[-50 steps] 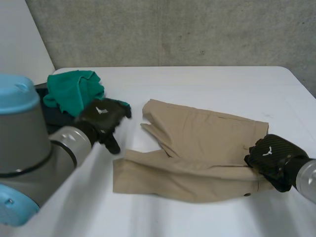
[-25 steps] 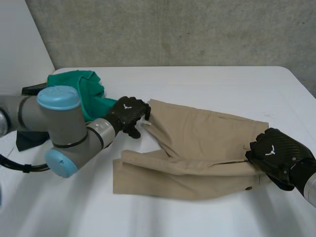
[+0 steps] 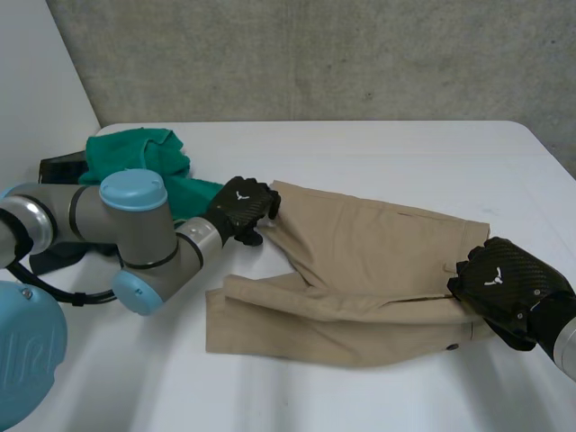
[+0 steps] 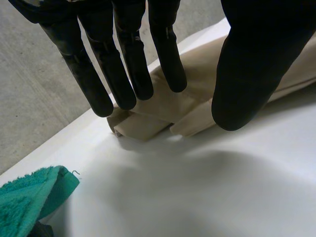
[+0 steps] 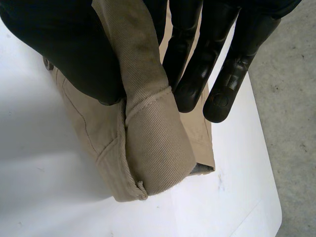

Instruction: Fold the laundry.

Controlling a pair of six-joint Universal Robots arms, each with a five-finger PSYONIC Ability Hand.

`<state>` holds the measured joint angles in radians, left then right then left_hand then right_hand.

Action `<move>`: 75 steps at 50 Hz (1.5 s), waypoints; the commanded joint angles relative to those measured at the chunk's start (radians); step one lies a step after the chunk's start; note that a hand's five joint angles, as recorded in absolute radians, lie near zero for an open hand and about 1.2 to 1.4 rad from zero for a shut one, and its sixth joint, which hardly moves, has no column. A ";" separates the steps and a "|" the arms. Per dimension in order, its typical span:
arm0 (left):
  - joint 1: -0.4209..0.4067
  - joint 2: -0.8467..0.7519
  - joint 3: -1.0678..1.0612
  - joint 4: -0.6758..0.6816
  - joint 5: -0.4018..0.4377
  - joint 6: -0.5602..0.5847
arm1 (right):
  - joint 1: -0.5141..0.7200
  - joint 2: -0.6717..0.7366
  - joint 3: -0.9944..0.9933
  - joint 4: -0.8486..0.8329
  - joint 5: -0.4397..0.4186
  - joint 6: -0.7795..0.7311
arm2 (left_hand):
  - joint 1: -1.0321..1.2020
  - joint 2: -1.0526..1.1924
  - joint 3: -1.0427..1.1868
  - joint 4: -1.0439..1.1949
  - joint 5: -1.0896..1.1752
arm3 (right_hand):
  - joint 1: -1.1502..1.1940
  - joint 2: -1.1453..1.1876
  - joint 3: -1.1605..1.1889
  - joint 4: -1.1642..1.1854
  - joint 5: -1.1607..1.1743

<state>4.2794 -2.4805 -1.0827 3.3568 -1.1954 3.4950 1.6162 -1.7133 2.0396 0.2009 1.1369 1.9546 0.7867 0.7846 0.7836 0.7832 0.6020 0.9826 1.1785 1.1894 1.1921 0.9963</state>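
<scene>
Lying flat on the white table, the tan shorts are stretched out long from side to side, so one short end is found by each hand. The end with the button is held by the right hand. A thick fold of the cloth there is pinched between the thumb and the straight fingers, and it is lifted a little off the table. The far corner at the other end of the shorts is met by the left hand. Its fingers are kept straight and spread, with the thumb set wide apart, and nothing is pinched by them yet. The corner of the shorts is seen just at those fingertips, partly under the thumb, but whether it is touched cannot be told. That corner is much nearer to the left hand than to the right, so it can best be taken by the left hand, and the fingers may need to be closed on it. Past that same end of the shorts, a green cloth is heaped on a dark cloth. A second ago the left hand was still beside the green cloth, apart from the shorts. Since then it has been brought across to the corner. The right hand has been kept at its end of the shorts.
</scene>
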 commanded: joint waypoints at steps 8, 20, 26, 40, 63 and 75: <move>-0.006 -0.057 0.040 0.001 -0.007 0.044 | -0.010 0.000 0.005 0.000 0.000 0.001 | 0.125 0.128 0.129 0.129 0.136 | 0.414 0.218 0.207 0.204 0.225; -0.026 -0.106 0.101 0.001 -0.009 0.044 | -0.012 0.000 0.017 0.000 -0.002 0.001 | 0.216 0.218 0.219 0.220 0.226 | 0.414 0.218 0.207 0.204 0.225; -0.038 -0.118 0.116 0.004 -0.026 0.045 | -0.015 0.001 0.025 0.000 0.000 0.001 | 0.609 0.611 0.612 0.612 0.619 | 0.414 0.218 0.207 0.204 0.225; -0.079 0.100 -0.112 -0.005 -0.329 0.383 | -0.015 0.000 0.014 -0.002 0.001 0.006 | 0.610 0.612 0.613 0.613 0.620 | 0.414 0.218 0.207 0.204 0.225; -0.135 0.328 -0.295 -0.082 -0.426 0.311 | -0.004 0.003 0.001 -0.002 -0.002 0.064 | -0.362 -0.360 -0.359 -0.359 -0.352 | 0.414 0.218 0.207 0.204 0.225; -0.164 0.488 -0.385 -0.414 -0.291 -0.002 | -0.013 0.003 0.002 -0.003 -0.002 0.063 | -0.233 -0.231 -0.230 -0.229 -0.222 | 0.414 0.218 0.207 0.204 0.225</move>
<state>4.1357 -2.0445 -1.4311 3.1293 -1.5874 3.6056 1.6055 -1.7103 2.0417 0.1995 1.1351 2.0188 0.4636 0.4624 0.4645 0.4683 0.2945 0.9826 1.1784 1.1894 1.1921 0.9963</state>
